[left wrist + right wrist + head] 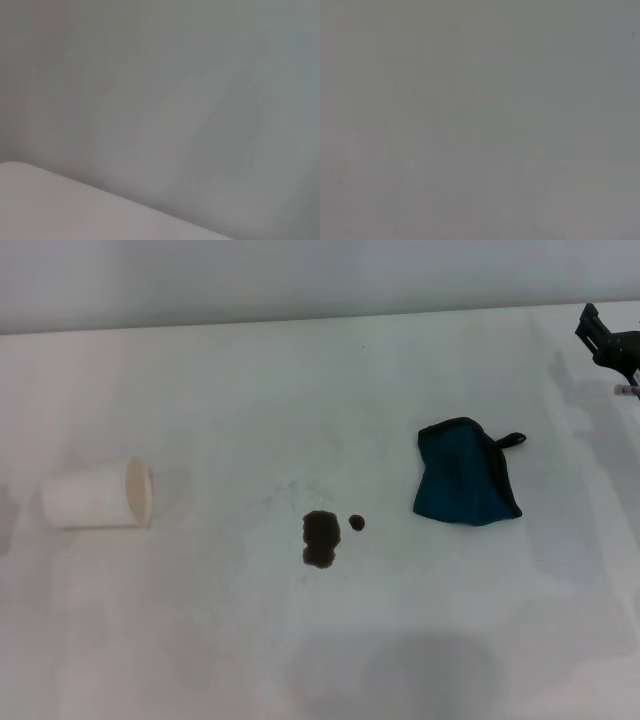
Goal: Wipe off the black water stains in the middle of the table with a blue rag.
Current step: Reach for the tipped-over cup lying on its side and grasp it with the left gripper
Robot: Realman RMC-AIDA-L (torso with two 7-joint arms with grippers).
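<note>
Rag (465, 487) lies well apart from right arm's fingers (606, 338).

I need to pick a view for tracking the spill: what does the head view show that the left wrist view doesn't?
Only the head view shows the black water stains, the blue rag to their right, a white paper cup lying on its side to their left, and the right gripper at the far right edge. The left wrist view shows a plain grey backdrop. Both share the white table.
</note>
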